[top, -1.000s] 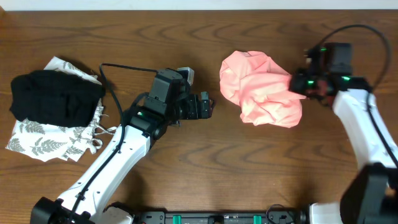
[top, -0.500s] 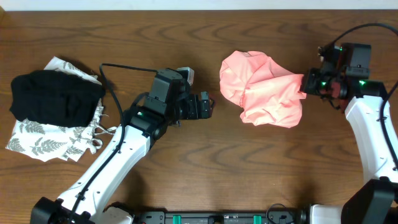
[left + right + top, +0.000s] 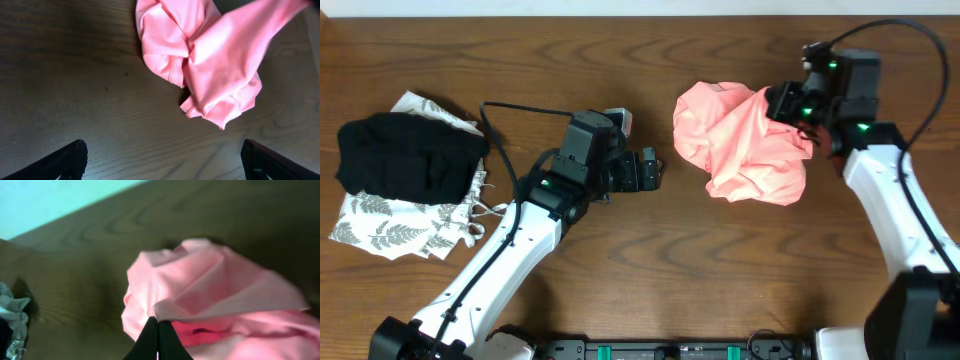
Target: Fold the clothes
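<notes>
Clothes [image 3: 740, 150] sit bunched on the table [image 3: 720, 270], right of centre; right gripper [image 3: 783, 104], pressed together, pinches their upper right edge; left gripper [image 3: 655, 168] is spread, well apart to their left.

I work at a dark brown wood table [image 3: 720, 280] w/ bold wavy grain. Beyond the table's far edge a pale strip [image 3: 620, 8] runs the full width; from my right wrist the strip [image 3: 50, 205] looks light teal. Wall or floor, can't tell. Soft light, faint sheen on the table top.
</notes>
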